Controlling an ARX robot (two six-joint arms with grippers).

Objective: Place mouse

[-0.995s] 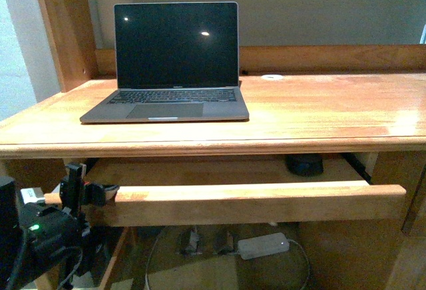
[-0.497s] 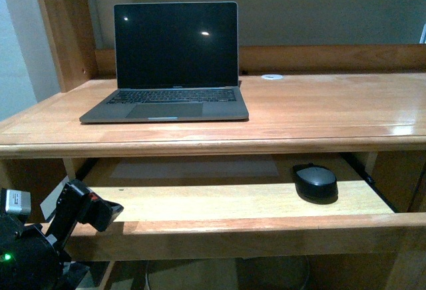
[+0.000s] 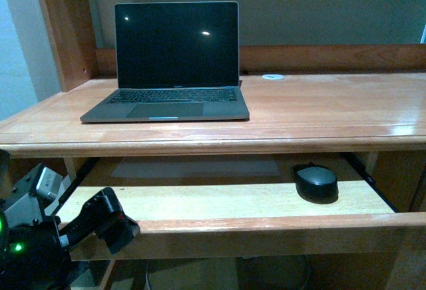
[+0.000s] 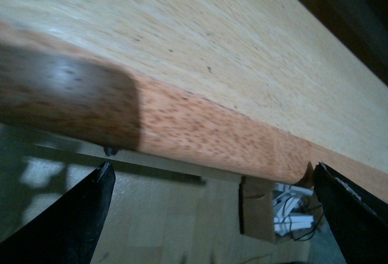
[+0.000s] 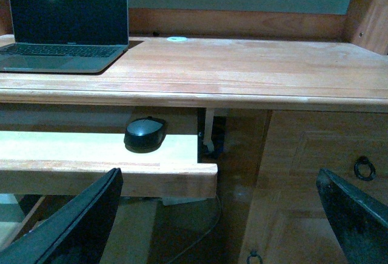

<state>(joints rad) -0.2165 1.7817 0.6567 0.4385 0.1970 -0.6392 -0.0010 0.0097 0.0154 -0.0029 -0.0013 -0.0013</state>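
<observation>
Presently, the mouse [image 3: 316, 182] is seen lying on the pull-out keyboard tray [image 3: 219, 201], towards the tray's right end and just behind its front rail [image 3: 266, 230], beneath the overhanging desktop [image 3: 319, 114]. The mouse is left untouched, well apart from both grippers. On the desktop an open laptop [image 3: 174, 64] with a dark screen is set to the left, and a small white disc [image 3: 271, 76] is seen near the back edge. The left gripper [image 3: 110, 220] is held low at the left end of the front rail; in the left wrist view its fingers [image 4: 66, 221] are spread wide below the rail's rounded edge, with nothing held between them, and whether the rail is touched cannot be told. In the right wrist view the right gripper [image 5: 219, 175] is likewise shown with fingers [image 5: 66, 227] spread wide and empty, held well back from the desk, the mouse [image 5: 145, 134] being visible ahead on the tray's end.
</observation>
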